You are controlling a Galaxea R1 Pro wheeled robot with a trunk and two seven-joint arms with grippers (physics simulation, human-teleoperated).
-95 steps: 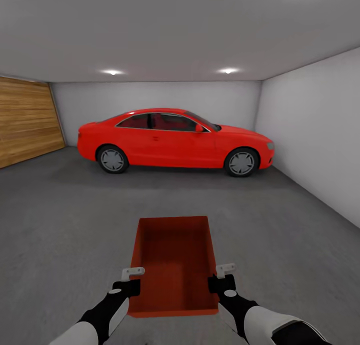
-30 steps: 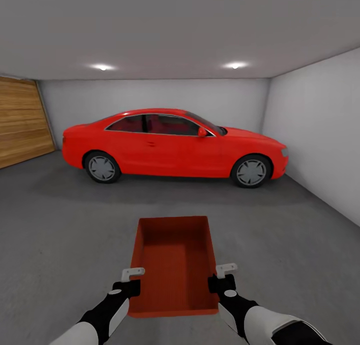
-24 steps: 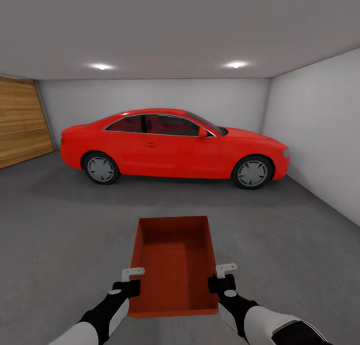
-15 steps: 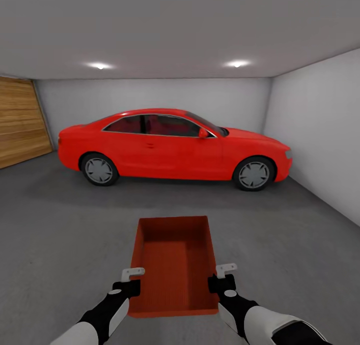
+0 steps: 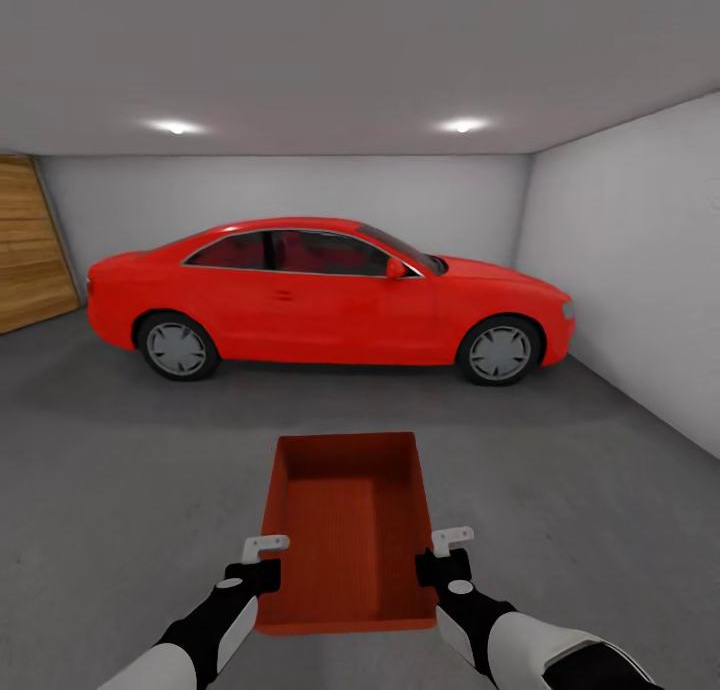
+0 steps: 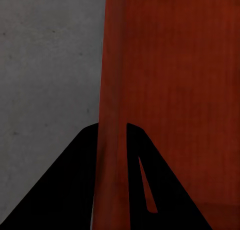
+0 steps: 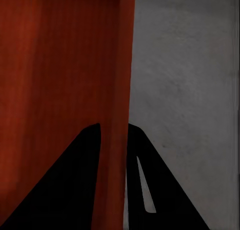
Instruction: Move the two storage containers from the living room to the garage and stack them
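Both grippers (left [image 5: 266,547], right [image 5: 452,539]) clamp the container's [image 5: 345,530] side walls, long axis toward the car [image 5: 320,295].

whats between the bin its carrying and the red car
Only bare grey concrete floor, seen in the head view. The storage container, clamped between left gripper and right gripper, faces the red car.

The left gripper [image 6: 112,140] clamps the orange-red storage container [image 6: 175,90] by its side wall, one black finger each side, above grey concrete floor [image 6: 50,65].
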